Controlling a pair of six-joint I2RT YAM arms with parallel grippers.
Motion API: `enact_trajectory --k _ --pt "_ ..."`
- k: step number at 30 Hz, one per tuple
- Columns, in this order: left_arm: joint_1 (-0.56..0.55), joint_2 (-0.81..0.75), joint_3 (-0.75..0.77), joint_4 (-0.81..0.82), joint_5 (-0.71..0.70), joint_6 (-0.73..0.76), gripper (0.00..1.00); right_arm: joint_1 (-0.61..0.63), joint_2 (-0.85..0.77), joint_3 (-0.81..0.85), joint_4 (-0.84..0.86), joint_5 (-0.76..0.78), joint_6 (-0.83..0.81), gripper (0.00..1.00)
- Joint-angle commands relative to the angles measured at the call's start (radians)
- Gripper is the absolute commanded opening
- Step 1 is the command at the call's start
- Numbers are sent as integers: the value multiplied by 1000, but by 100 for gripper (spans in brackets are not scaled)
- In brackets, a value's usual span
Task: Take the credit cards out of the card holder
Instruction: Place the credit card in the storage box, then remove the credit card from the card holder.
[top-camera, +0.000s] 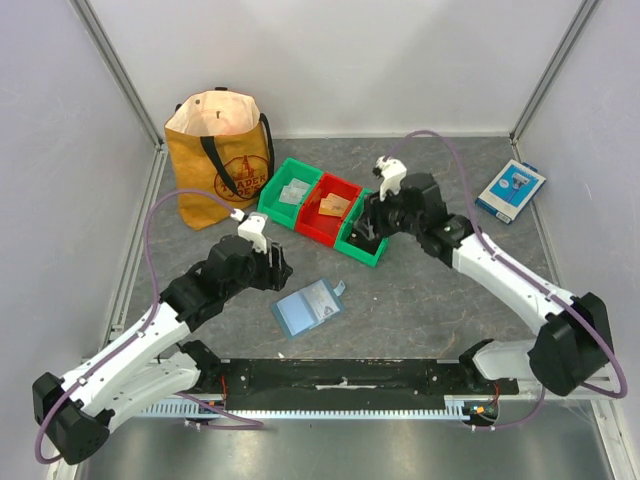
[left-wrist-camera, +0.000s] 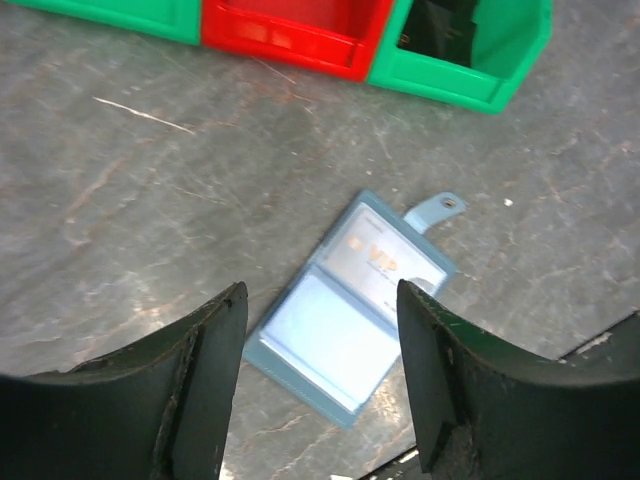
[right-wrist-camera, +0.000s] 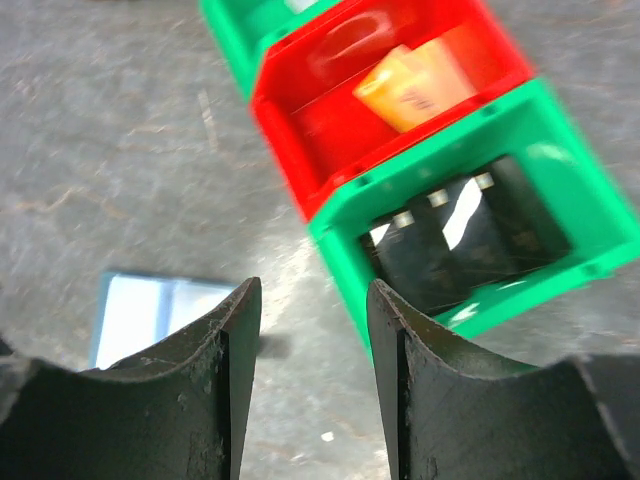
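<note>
The blue card holder (top-camera: 308, 310) lies open and flat on the table, snap tab toward the bins. In the left wrist view the card holder (left-wrist-camera: 345, 320) shows a pale card (left-wrist-camera: 385, 260) in its upper pocket. My left gripper (left-wrist-camera: 320, 290) hovers above it, open and empty; from above, the left gripper (top-camera: 275, 268) is just left of the holder. Orange cards (top-camera: 335, 205) lie in the red bin (top-camera: 318, 228), pale ones (top-camera: 292, 193) in the left green bin (top-camera: 272, 200). My right gripper (right-wrist-camera: 312, 290) is open and empty by the right green bin (right-wrist-camera: 345, 255).
A yellow tote bag (top-camera: 218, 155) stands at the back left, close to the bins. A blue-and-white box (top-camera: 510, 190) lies at the back right. The right green bin (top-camera: 377, 252) holds dark objects. The black rail of the arm bases (top-camera: 340, 375) runs along the near edge.
</note>
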Motion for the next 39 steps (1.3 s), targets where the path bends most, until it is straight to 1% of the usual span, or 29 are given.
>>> enact_trajectory --k 1,2,6,11,15,17,22,26,29,31,35,36,39 --pt "-3 11 -62 88 168 -151 66 115 -45 -88 32 81 145 54" --pt "-5 17 -78 105 192 -171 64 143 -53 -108 46 80 177 54" --pt "-13 41 -141 167 251 -243 63 232 -82 -176 105 95 280 54" --pt "-37 81 -195 213 237 -298 60 368 -44 -223 178 130 357 53" --pt "-56 127 -214 202 201 -332 59 456 33 -216 176 219 379 53" --pt "-57 144 -223 196 187 -348 56 476 71 -214 182 231 395 52" --pt "-65 190 -255 199 165 -369 54 517 156 -206 182 276 412 50" --pt "-68 234 -270 204 154 -372 53 522 211 -206 170 317 422 50" --pt "-80 261 -278 204 145 -389 51 525 234 -209 164 333 420 49" --pt "-89 274 -283 207 141 -400 47 525 249 -203 159 328 417 49" --pt "-114 294 -287 207 142 -410 45 526 274 -200 158 317 415 49" --pt "-118 297 -289 207 115 -414 44 525 277 -200 158 313 415 48" --pt "-138 308 -295 207 99 -424 38 525 286 -199 149 327 412 47"
